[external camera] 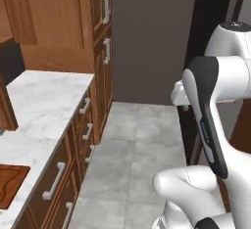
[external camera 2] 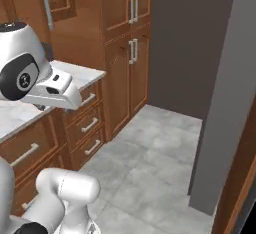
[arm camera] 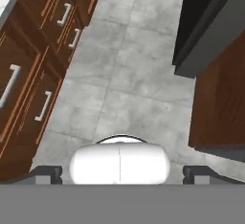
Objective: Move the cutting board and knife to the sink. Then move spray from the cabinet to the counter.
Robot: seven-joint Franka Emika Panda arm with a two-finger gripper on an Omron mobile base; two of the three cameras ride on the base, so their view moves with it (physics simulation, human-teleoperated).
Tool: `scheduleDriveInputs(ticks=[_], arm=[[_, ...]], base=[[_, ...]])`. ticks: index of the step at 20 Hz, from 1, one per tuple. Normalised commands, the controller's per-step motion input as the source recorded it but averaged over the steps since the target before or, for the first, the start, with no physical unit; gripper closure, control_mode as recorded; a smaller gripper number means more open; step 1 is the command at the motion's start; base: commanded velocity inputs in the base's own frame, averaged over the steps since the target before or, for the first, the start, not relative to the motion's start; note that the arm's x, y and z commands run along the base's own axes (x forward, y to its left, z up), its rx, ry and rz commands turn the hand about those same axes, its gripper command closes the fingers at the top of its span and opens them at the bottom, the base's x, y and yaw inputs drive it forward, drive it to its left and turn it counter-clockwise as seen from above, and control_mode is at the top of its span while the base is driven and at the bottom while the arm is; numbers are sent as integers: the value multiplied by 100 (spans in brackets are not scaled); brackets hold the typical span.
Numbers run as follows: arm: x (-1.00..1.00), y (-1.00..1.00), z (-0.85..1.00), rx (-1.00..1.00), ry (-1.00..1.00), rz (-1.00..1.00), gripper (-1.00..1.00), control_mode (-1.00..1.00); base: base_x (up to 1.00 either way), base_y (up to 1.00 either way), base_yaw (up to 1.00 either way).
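Two dark fingertips (arm camera: 47, 173) sit wide apart at the hand view's bottom corners; hand (arm camera: 119, 175) open, empty, aimed down at grey tiled floor (arm camera: 129, 89). Cutting board (external camera: 10, 184) lies flat on the white marble surface (external camera: 39, 105) at lower left, above brown drawers (external camera: 59, 174). Tall wooden cabinets (external camera 2: 125, 38) beyond.

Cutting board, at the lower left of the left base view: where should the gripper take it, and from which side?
The cutting board lies flat on the counter near its front edge, so the open gripper should probably come from above, tilted in from the aisle side, and pinch the rim along the near edge. Part of the board is cropped out of the view.
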Motion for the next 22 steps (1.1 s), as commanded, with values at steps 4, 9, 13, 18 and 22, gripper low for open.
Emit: scheduleDriveInputs(ticks=[4, 9, 13, 18, 22], arm=[[0, 0, 0, 0, 0, 0, -100, 100], [0, 0, 0, 0, 0, 0, -100, 100], [0, 0, 0, 0, 0, 0, -100, 100], [0, 0, 0, 0, 0, 0, -100, 100], [0, 0, 0, 0, 0, 0, -100, 100]], base=[[45, 0, 79], [54, 0, 69], [74, 0, 49], [82, -13, 45], [67, -10, 42]])
